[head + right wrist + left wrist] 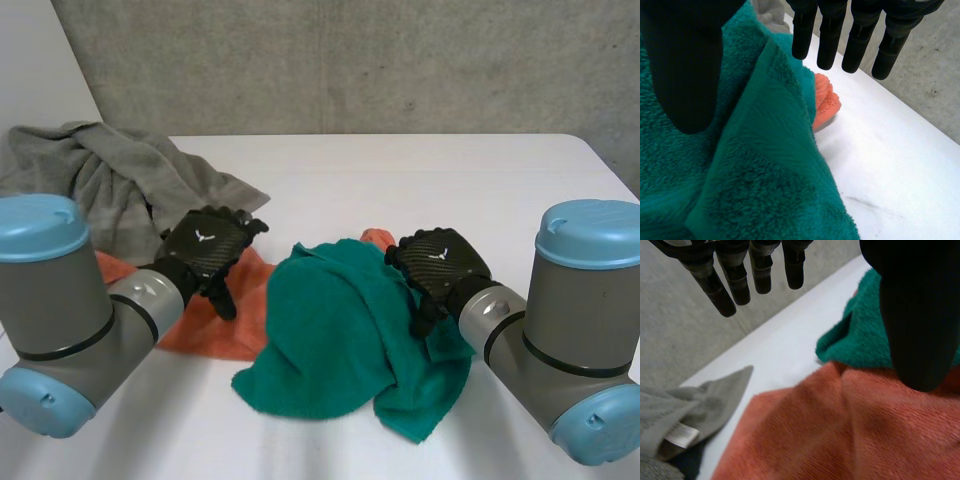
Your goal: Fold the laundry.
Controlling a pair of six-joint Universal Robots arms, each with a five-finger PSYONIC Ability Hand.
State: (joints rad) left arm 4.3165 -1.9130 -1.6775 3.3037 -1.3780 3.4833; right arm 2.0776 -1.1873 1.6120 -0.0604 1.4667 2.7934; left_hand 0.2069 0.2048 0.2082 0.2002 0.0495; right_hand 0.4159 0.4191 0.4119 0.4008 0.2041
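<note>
Fingers (715,287) of the left hand (205,245) and right hand (440,262) are straight and loose, gripping nothing. On the white table (420,180), a grey towel (100,180) lies heaped at the far left, seemingly awaiting its turn. The green towel (330,330) lies crumpled in the middle under the right hand. The smaller orange towel (215,320), partly buried beneath the green one, lies below the left hand, probably to be pulled free.

Orange towel (213,332) partly beneath green towel (330,340)
</note>
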